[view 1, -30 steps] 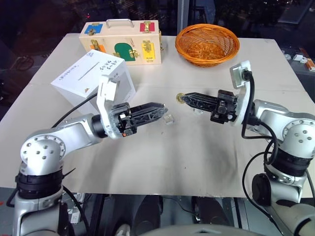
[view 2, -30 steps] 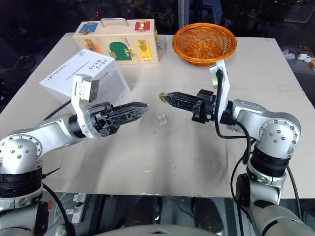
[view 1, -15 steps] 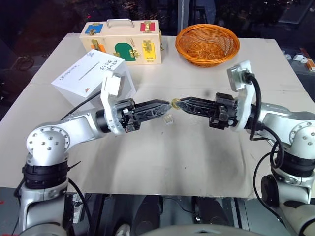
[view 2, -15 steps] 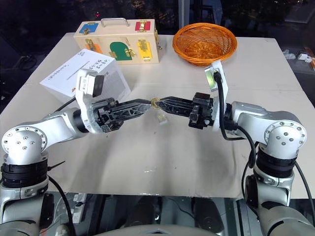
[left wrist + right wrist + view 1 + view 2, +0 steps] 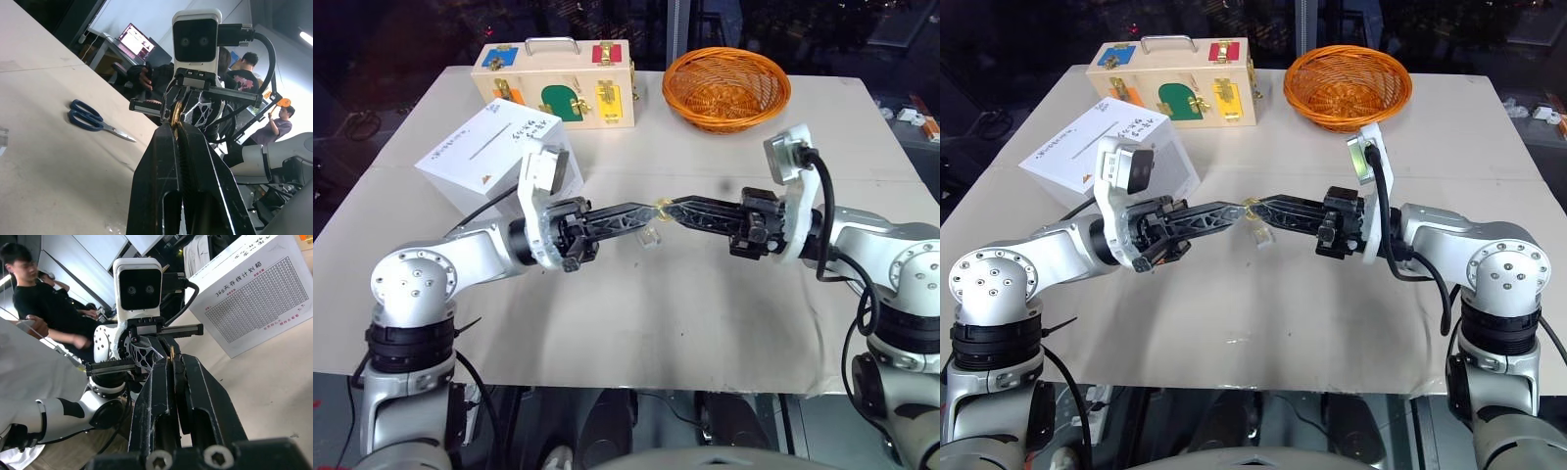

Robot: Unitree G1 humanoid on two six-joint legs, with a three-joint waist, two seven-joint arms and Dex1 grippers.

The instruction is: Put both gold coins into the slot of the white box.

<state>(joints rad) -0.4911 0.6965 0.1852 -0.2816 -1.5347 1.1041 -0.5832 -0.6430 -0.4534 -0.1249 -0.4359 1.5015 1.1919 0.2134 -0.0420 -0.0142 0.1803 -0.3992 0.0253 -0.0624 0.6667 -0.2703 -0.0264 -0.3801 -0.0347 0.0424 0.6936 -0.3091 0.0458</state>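
Above the middle of the table [image 5: 705, 323], we have both the left gripper [image 5: 654, 209] and right gripper [image 5: 672, 208] clamped tip to tip on one gold coin [image 5: 663, 207], so the right should release only once the left's pinch is sure, before heading to the white box [image 5: 499, 157].

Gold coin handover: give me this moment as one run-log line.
stage: handover above table | gold coin: pinched by both | left gripper: shut on coin | right gripper: shut on coin | white box: slot unfilled

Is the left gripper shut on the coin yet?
Shut: left gripper fingers pinch the gold coin, which the right gripper also grips.
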